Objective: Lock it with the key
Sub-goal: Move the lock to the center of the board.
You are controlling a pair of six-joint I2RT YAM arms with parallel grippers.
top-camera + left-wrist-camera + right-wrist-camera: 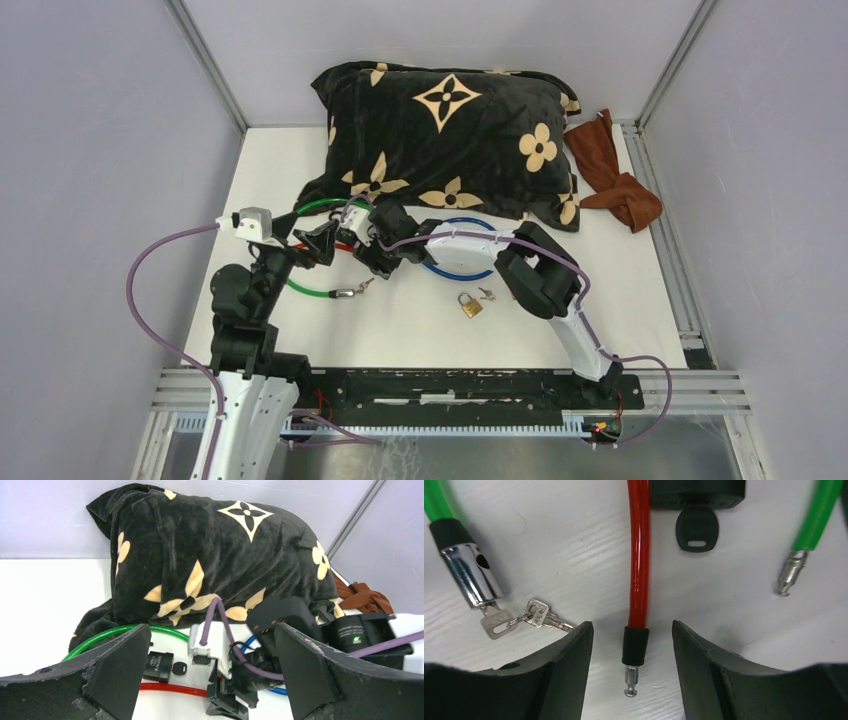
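Red cable lock (638,555): a red plastic-coated cable on the white desk (574,540), left of centre, lying between the two tools; its loop is not closed.
Left tool (212,645): fingers wide apart and holding nothing, facing the pillow from well above the desk.
Green cable lock (466,565): a chrome barrel with small silver keys (519,617) in it; its own pin end lies loose further right. Judged not to be the lock in hand.
Black lock body (696,492): the red cable's rectangular housing, with a black-headed key (696,530) seated in its keyway.
Pin end (630,680): a black sleeve and bare metal pin, loose on the desk and apart from the body.
Right tool (631,630): fingers apart, straddling the pin end, with desk showing on both sides of it.
Brass padlock (470,305): small, well to the right, small keys near it.
Done: the key is in the body.
Left: probably all the rest, meaning grip the pin, push it into the body and turn the key.
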